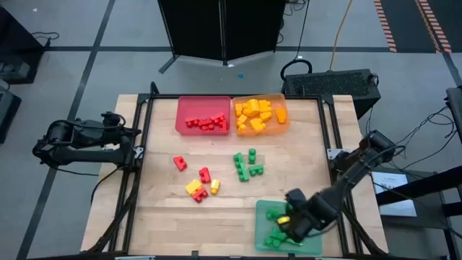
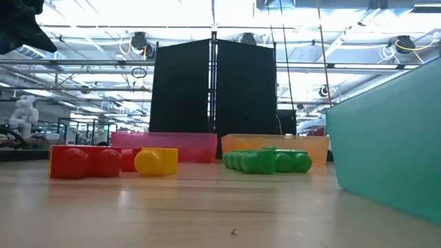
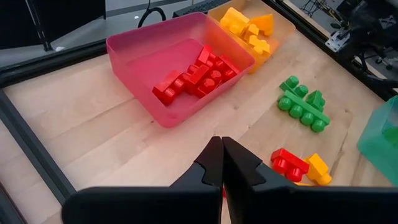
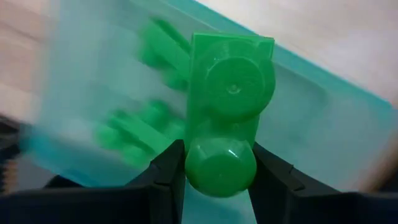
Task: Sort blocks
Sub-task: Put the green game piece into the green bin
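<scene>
Now, on your left, the left tool (image 3: pixel 221 163) sits outside the tabletop's dark metal frame (image 1: pixel 143 137), its two dark fingers pressed together with nothing between them.

Moving right, you have a pale wood tabletop (image 1: pixel 166 202) with visible plank seams. At its far edge stands a translucent red tray (image 1: pixel 183 108) with rounded corners, holding a heap of glossy red bricks (image 1: pixel 206 123). Touching its right wall is an orange tray (image 1: pixel 283 101) with a pile of yellow bricks (image 1: pixel 256 114).

In the middle of the board lie loose studded bricks: a single red brick (image 1: pixel 180 163), then a small cluster of red and yellow bricks (image 1: pixel 201 186), then a group of green bricks (image 1: pixel 246 165) a little farther right. Bare wood lies open all around these clusters and along the near edge.

Toward the near right corner sits a translucent green tray (image 1: pixel 261 211) with straight thin walls and several green bricks (image 1: pixel 274 239) inside.

On your right, the right tool (image 4: pixel 217 171) hovers over that tray, fingers part-open and clamped on a smooth green brick (image 4: pixel 229 109) with round studs; the brick hangs above the tray's interior, close to the wall.
</scene>
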